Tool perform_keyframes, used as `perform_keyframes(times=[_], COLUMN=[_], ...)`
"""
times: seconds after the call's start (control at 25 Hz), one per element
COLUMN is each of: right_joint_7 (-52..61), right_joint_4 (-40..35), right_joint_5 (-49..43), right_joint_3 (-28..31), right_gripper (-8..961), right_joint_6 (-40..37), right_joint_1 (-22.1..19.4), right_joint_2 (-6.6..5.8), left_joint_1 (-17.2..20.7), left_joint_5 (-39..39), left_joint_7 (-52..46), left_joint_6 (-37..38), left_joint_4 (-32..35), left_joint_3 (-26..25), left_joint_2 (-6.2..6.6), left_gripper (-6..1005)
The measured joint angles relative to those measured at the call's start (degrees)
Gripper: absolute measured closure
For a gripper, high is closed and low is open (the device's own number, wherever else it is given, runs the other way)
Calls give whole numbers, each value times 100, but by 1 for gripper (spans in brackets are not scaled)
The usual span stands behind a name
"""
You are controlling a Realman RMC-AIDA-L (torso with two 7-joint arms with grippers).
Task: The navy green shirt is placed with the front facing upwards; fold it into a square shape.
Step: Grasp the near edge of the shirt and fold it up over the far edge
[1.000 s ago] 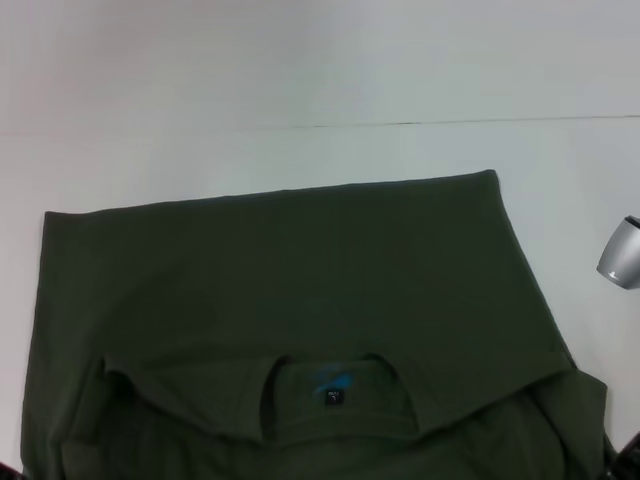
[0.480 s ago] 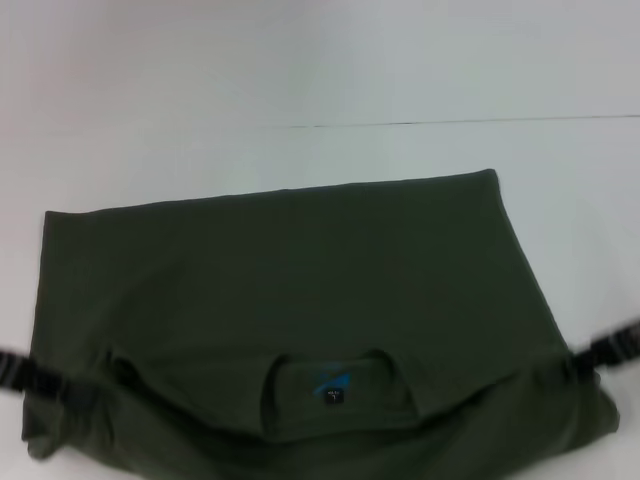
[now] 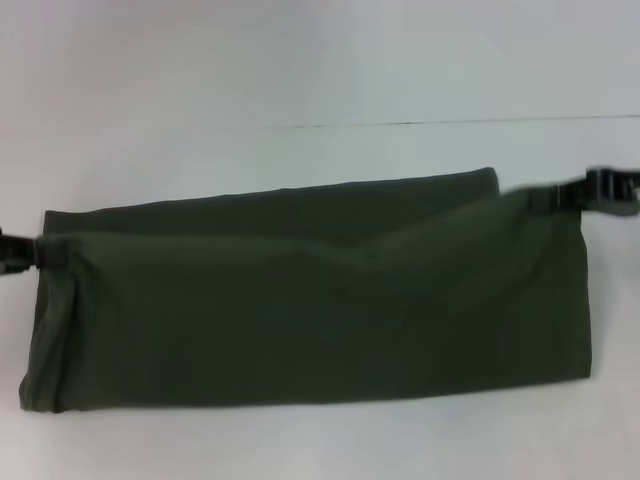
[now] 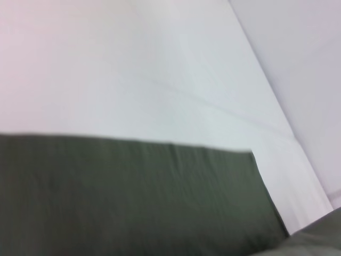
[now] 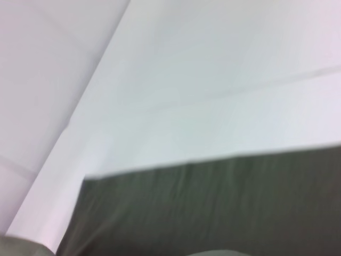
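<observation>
Lying across white desk: navy green shirt, matte cotton, folded into wide flat band, plain green surface up, no lettering visible. Upper layer's far edge sags at centre, strip of lower layer showing beyond it. Left pincer clamped on far-left corner of upper layer. Right pincer clamped on far-right corner, raised slightly. Both black, blurred.

Likely a lab bench: bare white tabletop with one thin seam.
</observation>
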Motion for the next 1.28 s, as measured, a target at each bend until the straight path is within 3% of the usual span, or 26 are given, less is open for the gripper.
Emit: perform_keyframes(times=[0.32,0.44,0.68,0.96,1.28], right_joint_7=[-178,-422,-845,-1021,-1044], right_joint_4=[235,281,342,666,755], right_joint_5=[360,647,961,1086,1102], right_joint_3=[-61,-74,-81,-335,-487], right_gripper=[908,908,904,892,878], right_joint_6=[1621,2141,2913,3738,4362], right_joint_1=[38,40,71,244,316], right_joint_2=[335,584,929,1009,1188], left_joint_1=[201,263,256,255,199], left_joint_5=[-772,-1094,-1274,-1425,-1664], left_joint_7=[80,245,454,616,873], left_joint_6=[-1205,-1629,-2370,-2991,-3649], left_joint_4=[-327,-510,-695,-776,-987], left_joint_3=[30,47,135,148,262], left_joint_2=[-257,-392,-629,-786,-936], left_gripper=[935,935,935,936,936])
